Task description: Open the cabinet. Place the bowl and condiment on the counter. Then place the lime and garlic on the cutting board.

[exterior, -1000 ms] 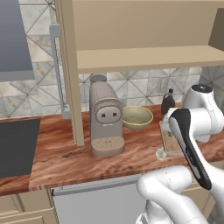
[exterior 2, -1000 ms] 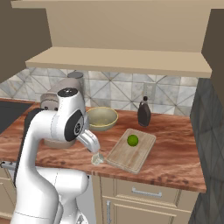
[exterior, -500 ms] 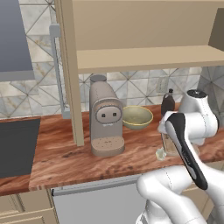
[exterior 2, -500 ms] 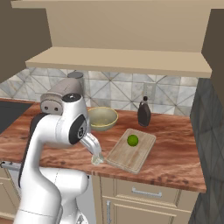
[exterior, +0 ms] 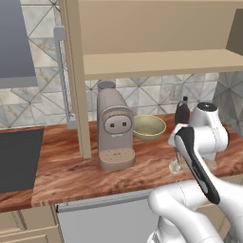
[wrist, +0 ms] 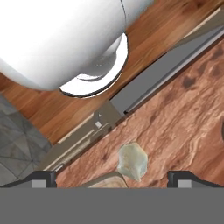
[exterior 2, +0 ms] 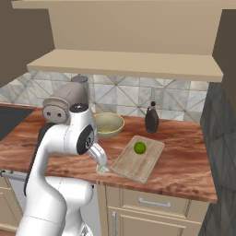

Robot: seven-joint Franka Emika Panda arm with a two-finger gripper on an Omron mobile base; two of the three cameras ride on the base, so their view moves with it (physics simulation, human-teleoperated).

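Counter (exterior 2: 184,161) carries coffee machine (exterior: 114,130), bowl (exterior 2: 108,125), condiment (exterior 2: 151,119), cutting board (exterior 2: 138,158), garlic (wrist: 132,161).

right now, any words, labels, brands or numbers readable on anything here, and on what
None can be read.
The condiment bottle is plain dark, with no label showing.
The coffee machine has two round dots and a slot on its front, no lettering.
The bowl, cutting board and cabinet are unmarked.
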